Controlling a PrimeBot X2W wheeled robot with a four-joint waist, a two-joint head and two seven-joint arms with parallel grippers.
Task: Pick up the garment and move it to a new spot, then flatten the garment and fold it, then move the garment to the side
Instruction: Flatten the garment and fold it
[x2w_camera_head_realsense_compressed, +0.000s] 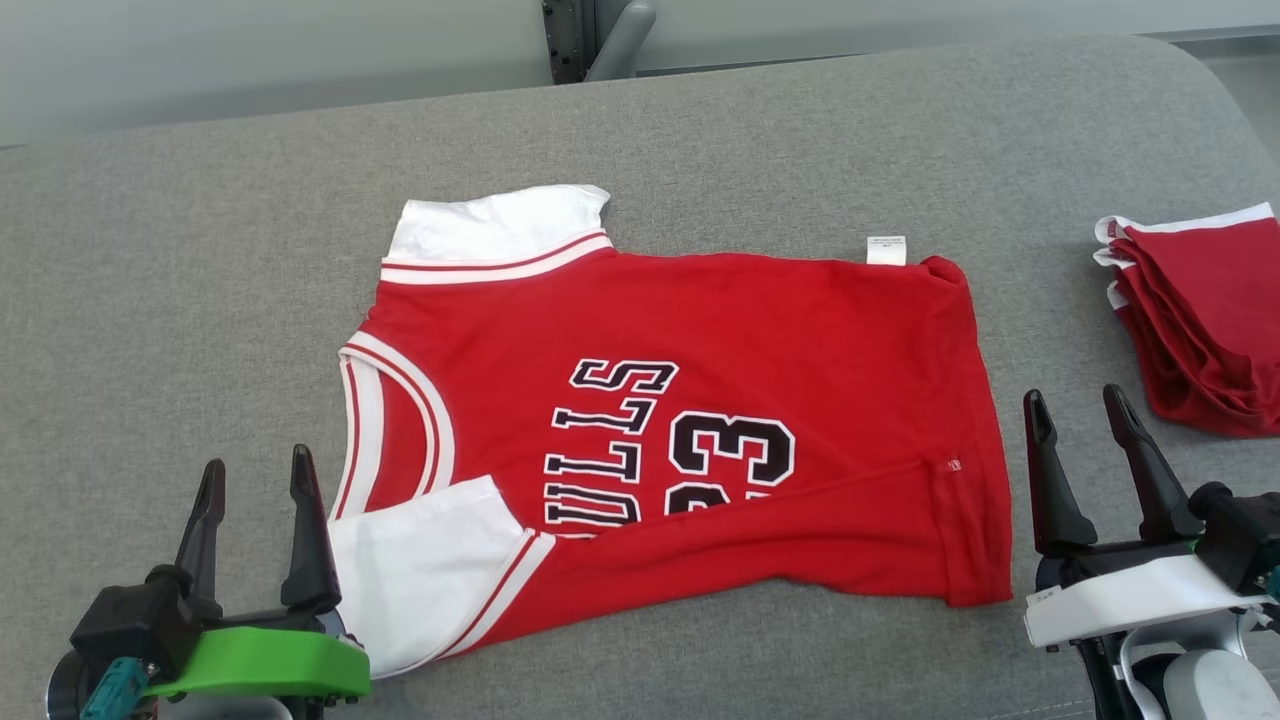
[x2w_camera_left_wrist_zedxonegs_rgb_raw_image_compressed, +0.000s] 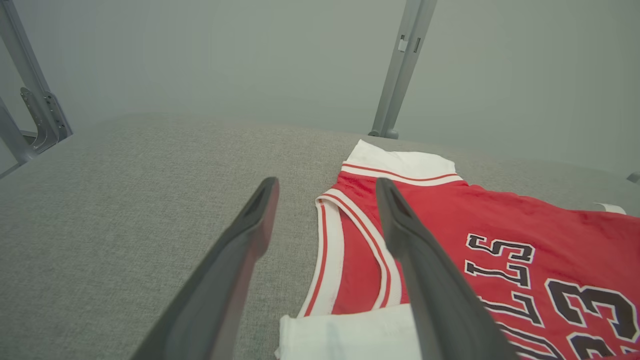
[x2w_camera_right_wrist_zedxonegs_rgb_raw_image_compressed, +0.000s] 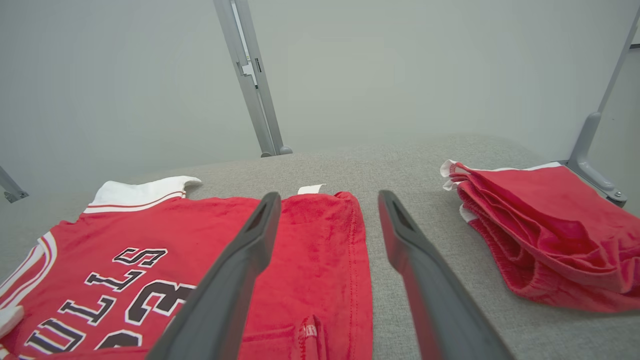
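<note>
A red jersey with white sleeves and black lettering lies spread on the grey padded table, its neck toward the left and its near edge folded up over the print. My left gripper stands open at the lower left, just beside the near white sleeve, holding nothing. In the left wrist view the jersey lies between and to the right of the open fingers. My right gripper is open just right of the jersey's hem, empty. The right wrist view shows the hem between and left of its fingers.
A stack of folded red garments with white trim lies at the table's right edge, and appears as the stack in the right wrist view. Grey metal frame posts stand behind the table.
</note>
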